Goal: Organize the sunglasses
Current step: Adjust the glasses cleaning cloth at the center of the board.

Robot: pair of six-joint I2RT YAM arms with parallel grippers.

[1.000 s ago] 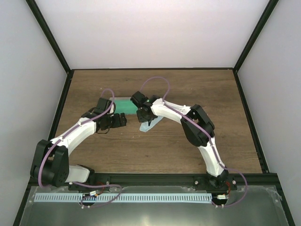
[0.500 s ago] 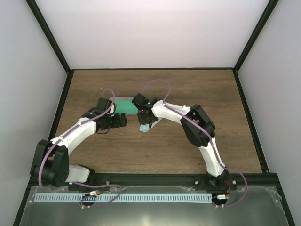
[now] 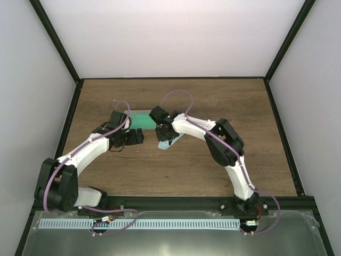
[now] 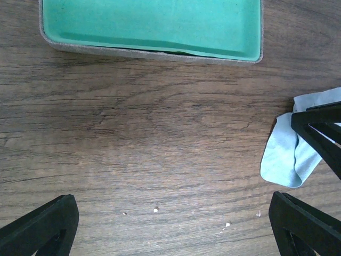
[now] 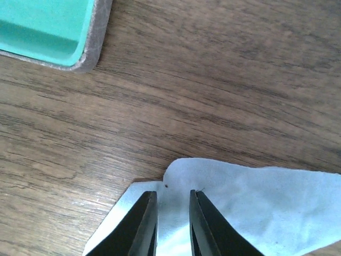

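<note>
The sunglasses are not in any view. The grey case lies open with its green inside empty; it also shows in the left wrist view and the right wrist view. The light blue cloth lies just right of the case. My right gripper is down on the cloth's left end, and its fingers are nearly shut with cloth between them. My left gripper hangs wide open and empty over bare wood in front of the case.
The wooden table is walled by black frame posts and white panels. The two grippers are close together, with the right fingers at the right edge of the left wrist view. Small crumbs lie on the wood.
My right gripper moved slightly down and toward the cloth a second ago, then stayed still. The left arm has not moved.
</note>
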